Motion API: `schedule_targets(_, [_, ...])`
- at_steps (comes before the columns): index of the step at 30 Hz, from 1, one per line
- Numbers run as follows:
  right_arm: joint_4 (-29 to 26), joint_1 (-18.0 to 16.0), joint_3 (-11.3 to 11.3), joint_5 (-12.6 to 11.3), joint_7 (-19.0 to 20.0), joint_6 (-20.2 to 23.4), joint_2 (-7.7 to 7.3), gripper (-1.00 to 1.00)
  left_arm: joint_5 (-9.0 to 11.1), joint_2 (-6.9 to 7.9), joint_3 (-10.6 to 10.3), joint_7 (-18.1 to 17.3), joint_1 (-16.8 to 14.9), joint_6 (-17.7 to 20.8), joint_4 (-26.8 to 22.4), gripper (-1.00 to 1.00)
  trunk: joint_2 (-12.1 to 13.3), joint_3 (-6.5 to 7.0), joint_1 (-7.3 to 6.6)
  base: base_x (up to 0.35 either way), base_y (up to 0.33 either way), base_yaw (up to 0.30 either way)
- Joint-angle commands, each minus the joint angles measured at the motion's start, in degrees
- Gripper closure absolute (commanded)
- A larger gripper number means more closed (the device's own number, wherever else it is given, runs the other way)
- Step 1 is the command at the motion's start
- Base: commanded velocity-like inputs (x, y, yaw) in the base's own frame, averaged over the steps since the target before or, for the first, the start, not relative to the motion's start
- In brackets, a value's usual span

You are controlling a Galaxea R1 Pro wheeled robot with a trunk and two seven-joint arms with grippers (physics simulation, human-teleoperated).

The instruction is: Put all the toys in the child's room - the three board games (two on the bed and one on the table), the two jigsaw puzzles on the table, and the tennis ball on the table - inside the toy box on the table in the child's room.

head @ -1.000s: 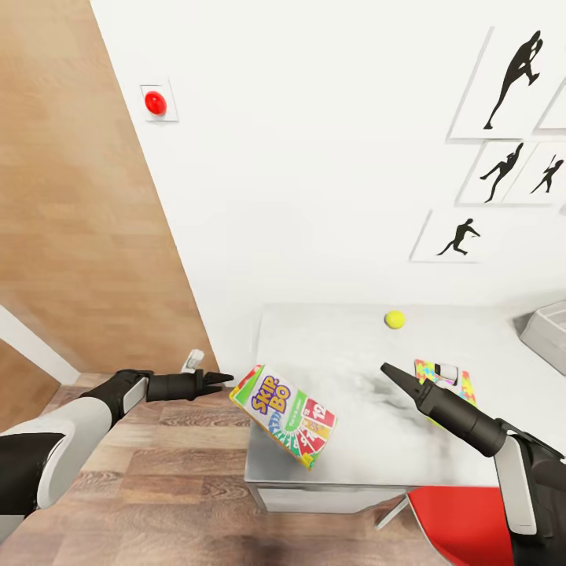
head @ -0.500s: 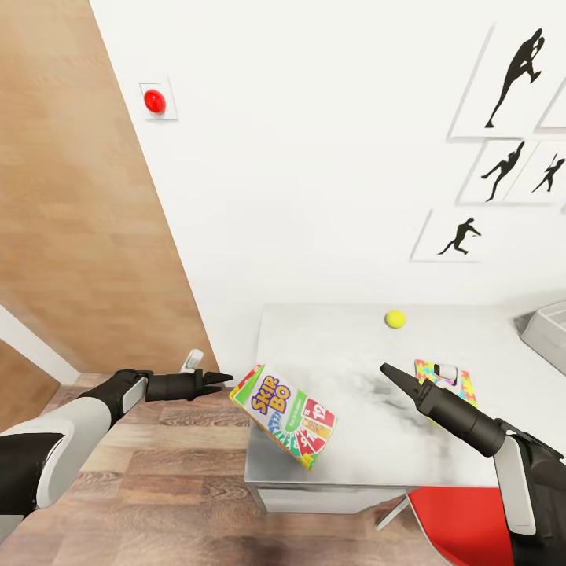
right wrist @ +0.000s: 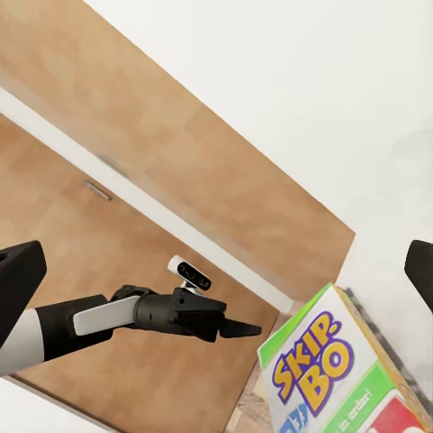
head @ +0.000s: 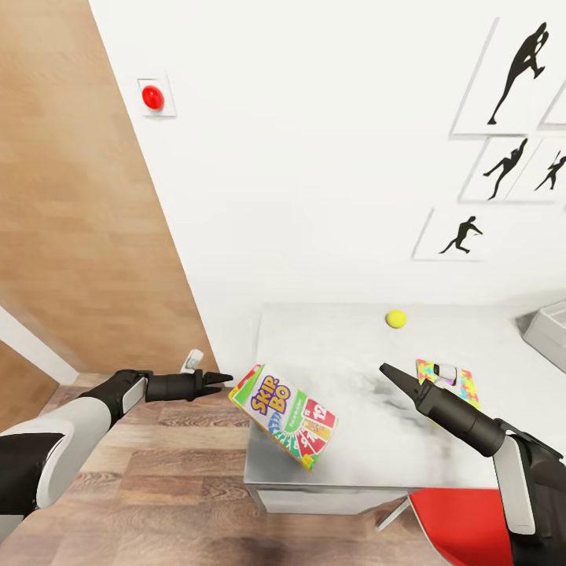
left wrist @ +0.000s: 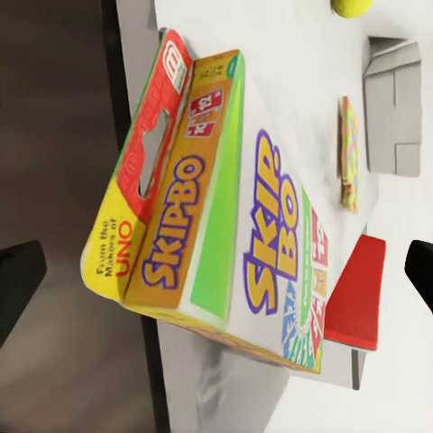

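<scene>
Yellow-green Skip-Bo board game [head: 284, 416] sits tilted at the near left corner of the table [head: 362, 464], hanging over the edge w/ one end up. Left gripper [head: 222, 379] is just beside it, not touching, fingers spread wide in the left wrist view. Right gripper [head: 387, 369] hovers over the tabletop, also spread apart. Tennis ball [head: 395, 318] is further back on the table, jigsaw puzzle [head: 454, 380] behind the right arm, toy box [head: 549, 334] at the far right edge.
</scene>
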Motion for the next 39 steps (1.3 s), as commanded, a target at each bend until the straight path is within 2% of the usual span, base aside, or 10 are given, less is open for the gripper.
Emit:
schedule_targets(1, [0.00,-0.04,-0.01,-0.19,0.04,0.36,0.00,-1.00,0.48,0.02,-0.39,-0.13,-0.03,0.58,-0.02,-1.00,-0.49,-0.26,0.24,0.000,0.000,0.000])
schedule_targets(5, [0.00,-0.04,0.00,-0.16,0.04,0.36,0.00,-1.00,0.48,0.02,-0.39,-0.12,-0.03,0.59,-0.02,-1.00,-0.49,-0.26,0.24,0.000,0.000,0.000])
schedule_targets(30, [0.00,-0.04,-0.04,-0.18,0.06,0.36,0.00,-1.00,0.46,-0.05,-0.39,-0.05,-0.03,0.59,-0.02,-1.00,-10.51,-4.75,5.73,0.000,0.000,0.000])
schedule_targets(36, [0.00,-0.04,-0.02,-0.21,0.12,0.36,0.00,-1.00,0.46,-0.18,-0.34,0.14,-0.03,0.67,-0.02,-1.00,-10.51,-4.75,5.73,0.000,0.000,0.000])
schedule_targets(39, [0.00,-0.04,-0.02,-0.22,0.13,0.36,0.00,-1.00,0.43,-0.30,-0.32,0.23,-0.03,0.67,-0.02,-1.00,-11.72,-5.28,6.39,0.000,0.000,0.000])
